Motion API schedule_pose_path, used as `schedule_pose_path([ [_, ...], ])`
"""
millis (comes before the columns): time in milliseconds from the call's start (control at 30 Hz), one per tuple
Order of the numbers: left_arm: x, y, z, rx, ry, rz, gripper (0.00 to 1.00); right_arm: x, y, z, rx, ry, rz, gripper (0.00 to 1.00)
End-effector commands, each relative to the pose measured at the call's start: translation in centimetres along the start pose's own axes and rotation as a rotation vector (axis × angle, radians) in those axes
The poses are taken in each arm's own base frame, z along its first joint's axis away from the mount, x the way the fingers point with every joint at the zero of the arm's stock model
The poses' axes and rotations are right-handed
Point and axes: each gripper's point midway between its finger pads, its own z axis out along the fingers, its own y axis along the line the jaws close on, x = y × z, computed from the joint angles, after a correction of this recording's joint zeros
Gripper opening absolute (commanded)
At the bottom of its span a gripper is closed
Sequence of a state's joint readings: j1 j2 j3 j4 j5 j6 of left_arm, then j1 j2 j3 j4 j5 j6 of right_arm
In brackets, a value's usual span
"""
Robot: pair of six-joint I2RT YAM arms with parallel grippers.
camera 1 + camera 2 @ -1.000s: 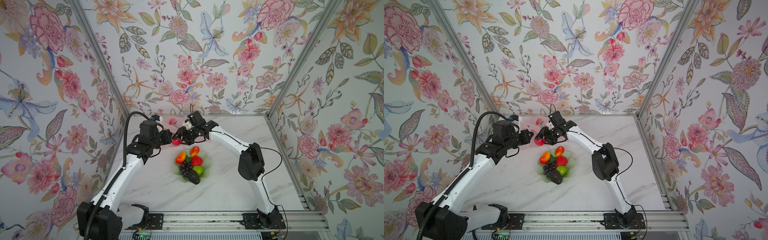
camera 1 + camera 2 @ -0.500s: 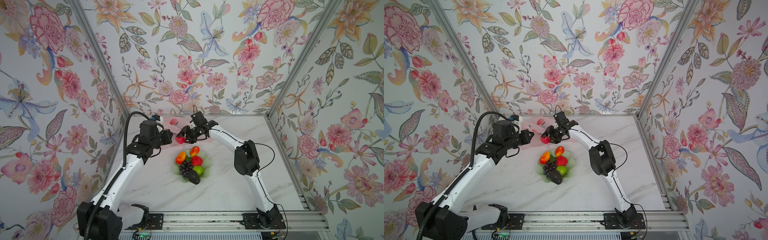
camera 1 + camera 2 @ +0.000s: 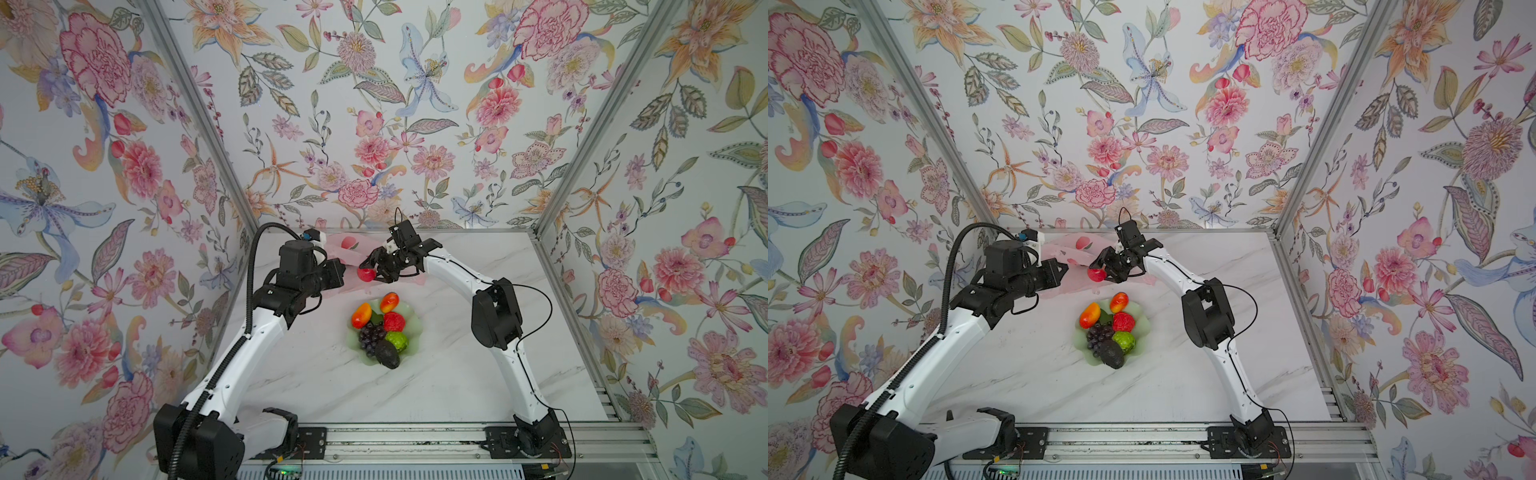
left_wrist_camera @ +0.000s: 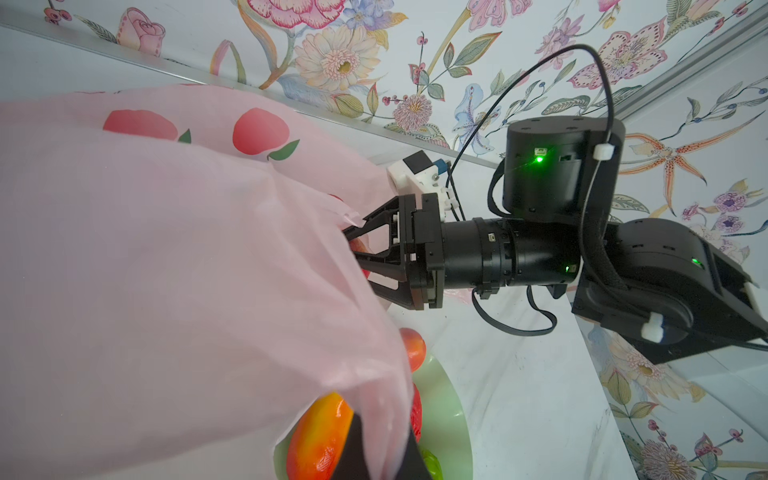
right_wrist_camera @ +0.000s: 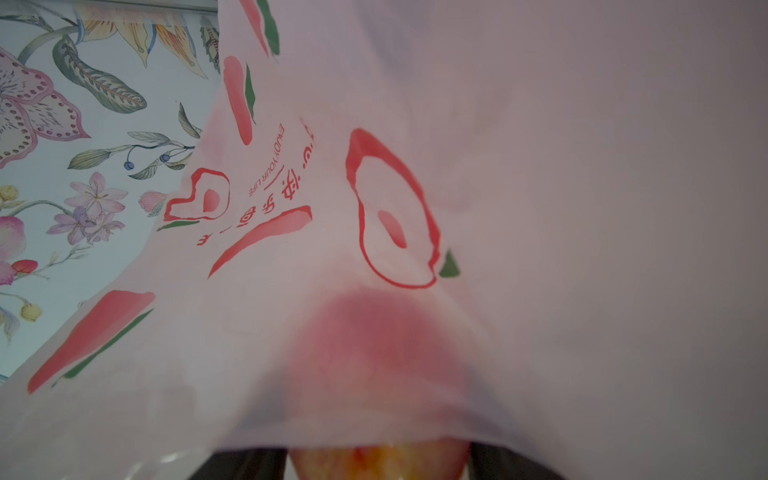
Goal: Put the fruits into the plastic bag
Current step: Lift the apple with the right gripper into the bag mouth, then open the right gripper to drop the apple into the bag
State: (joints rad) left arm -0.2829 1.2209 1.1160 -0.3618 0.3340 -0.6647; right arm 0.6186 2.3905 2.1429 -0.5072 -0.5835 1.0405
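Thin translucent plastic bag [image 4: 166, 257]; glossy fruits [image 3: 362, 314]; polished marble tabletop [image 3: 449, 374].

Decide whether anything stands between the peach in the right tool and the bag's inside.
Film of the plastic bag: in both wrist views a sheet lies across the peach in the right tool. Whether it is the mouth's lip cannot be told.

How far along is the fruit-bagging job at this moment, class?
Done: no fruit visibly bagged. In hand: left gripper holds the plastic bag up; right gripper holds the peach at the bag's edge. Left: two mangoes, strawberry, grapes, green fruit and avocado sit in the green dish.
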Motion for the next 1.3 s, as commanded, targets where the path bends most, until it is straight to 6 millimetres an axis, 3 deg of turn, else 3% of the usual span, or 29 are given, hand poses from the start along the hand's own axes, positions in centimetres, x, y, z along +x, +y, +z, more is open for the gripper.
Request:
schedule_pose_path([
  [0, -1.2, -1.2, -0.5, 0.028, -0.031, 0.029, 0.00, -0.5, -1.4, 0.0, 0.031, -0.019, 0.005, 0.56],
  [167, -1.1, -1.2, -0.5, 0.032, -0.030, 0.023, 0.00, -0.5, -2.6, -0.1, 0.057, -0.021, 0.009, 0.60],
  [333, -1.0, -1.2, -0.5, 0.033, -0.027, 0.020, 0.00, -0.5, -3.3, -0.3, 0.073, -0.026, 0.011, 0.73],
  [667, -0.9, -1.2, -0.4, 0.038, -0.026, 0.015, 0.00, -1.3, -3.5, -1.2, 0.081, -0.056, -0.003, 0.79],
  [767, -1.0, -1.2, -0.5, 0.039, -0.028, 0.015, 0.00, -2.9, -3.6, -2.4, 0.088, -0.106, -0.021, 0.86],
  [800, -1.0, -1.3, -0.5, 0.041, -0.029, 0.017, 0.00, -3.6, -3.6, -2.9, 0.090, -0.128, -0.032, 0.97],
  [833, -1.0, -1.3, -0.5, 0.042, -0.028, 0.016, 0.00, -4.4, -3.6, -3.5, 0.097, -0.157, -0.046, 0.99],
  [1067, -0.9, -1.3, -0.7, 0.041, -0.030, 0.016, 0.00, -10.4, -2.7, -9.1, 0.183, -0.341, -0.149, 0.99],
  [1167, -1.0, -1.3, -0.6, 0.042, -0.030, 0.013, 0.00, -11.7, -1.5, -10.9, 0.159, -0.372, -0.164, 0.99],
  [1267, -1.2, -1.4, -0.3, 0.050, -0.033, 0.007, 0.00, -11.5, 0.2, -12.2, 0.120, -0.381, -0.183, 0.99],
])
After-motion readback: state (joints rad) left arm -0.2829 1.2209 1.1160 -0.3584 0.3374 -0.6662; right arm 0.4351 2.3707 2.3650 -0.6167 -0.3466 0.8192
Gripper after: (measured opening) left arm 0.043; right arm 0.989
